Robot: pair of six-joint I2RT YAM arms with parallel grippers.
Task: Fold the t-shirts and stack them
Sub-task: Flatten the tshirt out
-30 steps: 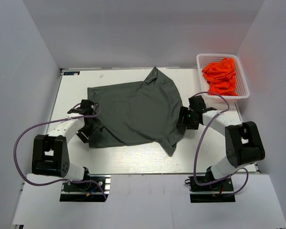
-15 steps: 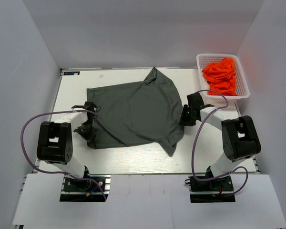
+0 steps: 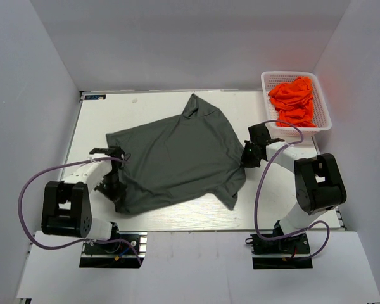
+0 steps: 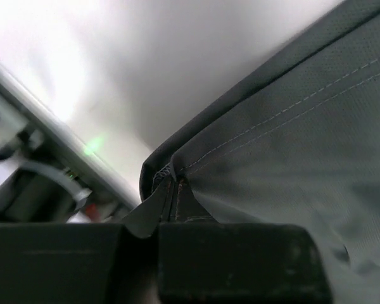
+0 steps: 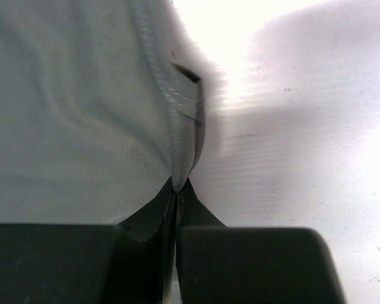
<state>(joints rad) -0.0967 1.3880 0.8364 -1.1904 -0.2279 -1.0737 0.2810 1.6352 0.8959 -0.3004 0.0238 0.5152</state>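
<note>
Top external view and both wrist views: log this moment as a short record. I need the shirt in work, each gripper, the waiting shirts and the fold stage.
shirt in work: dark grey t-shirt, spread mostly flat on the table
left gripper: shut on the shirt's stitched edge, left side
right gripper: shut on the shirt's edge, right side
waiting: orange t-shirts, bunched in the white basket, far right
fold stage: no fold made yet, no stack visible
</note>
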